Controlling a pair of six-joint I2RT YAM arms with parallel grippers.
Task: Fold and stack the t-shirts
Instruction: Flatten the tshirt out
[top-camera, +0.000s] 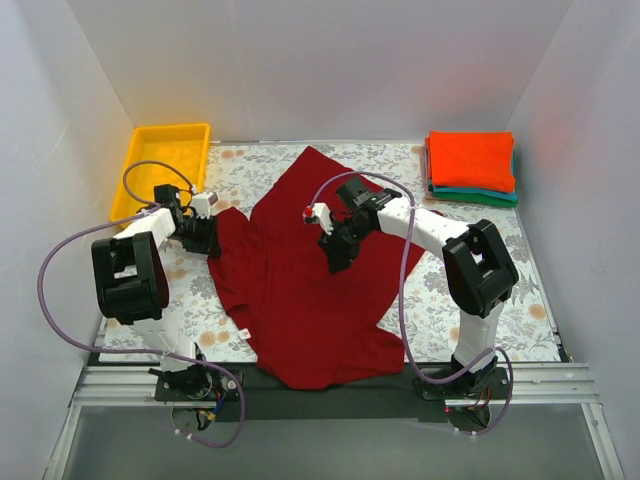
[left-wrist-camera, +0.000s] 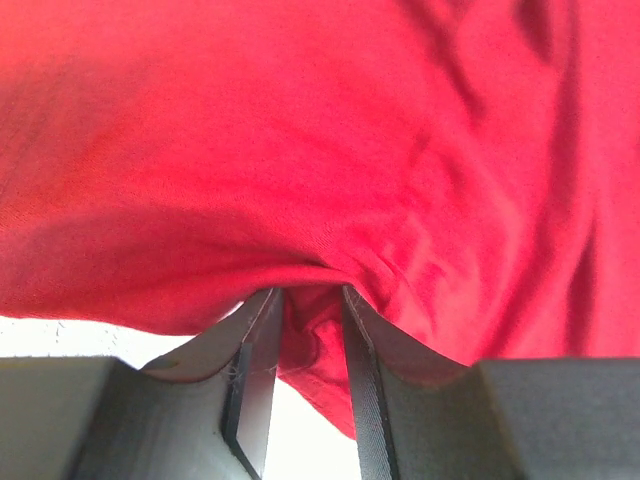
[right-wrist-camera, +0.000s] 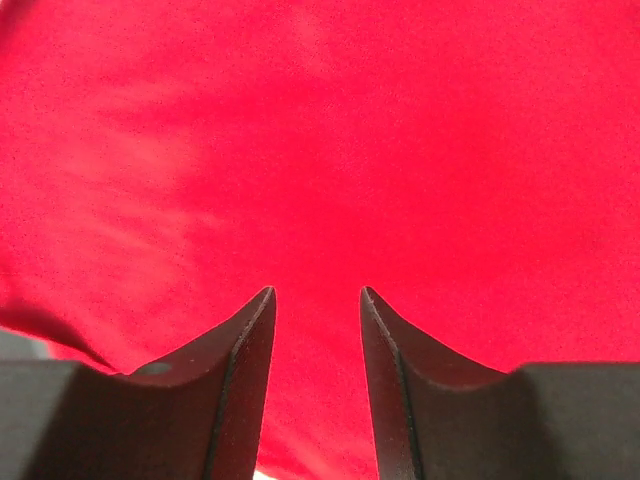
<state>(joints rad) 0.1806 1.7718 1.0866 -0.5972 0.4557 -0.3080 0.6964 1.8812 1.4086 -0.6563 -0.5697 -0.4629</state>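
Crimson shirt (top-camera: 300, 290) cloth is bunched into the left pincer (left-wrist-camera: 310, 300): a fold of the shirt's left edge sits between the jaws, which stand close together and clamp it, with pale surface showing just below the hem in the left wrist view. The right pincer (right-wrist-camera: 315, 295) points down over the middle of the same shirt, a little toward its far side. Its jaws are apart with a clear gap and nothing between them. Flat red cloth fills the view beyond the tips, and I cannot tell whether the tips touch it. From above, this shirt lies spread and rumpled across the middle of the floral cloth (top-camera: 440, 300), one corner reaching toward the far wall and its near hem hanging over the near edge between the two arm bases. There are three shirts in all. One is this open crimson one, and the other two are folded and stacked in the far right corner, well apart from both pincers. The orange shirt (top-camera: 471, 160) is on top, and the teal shirt (top-camera: 480, 197) shows as a strip beneath it. One yellow tray (top-camera: 150, 140) sits in the far left corner, near the left arm's wrist.
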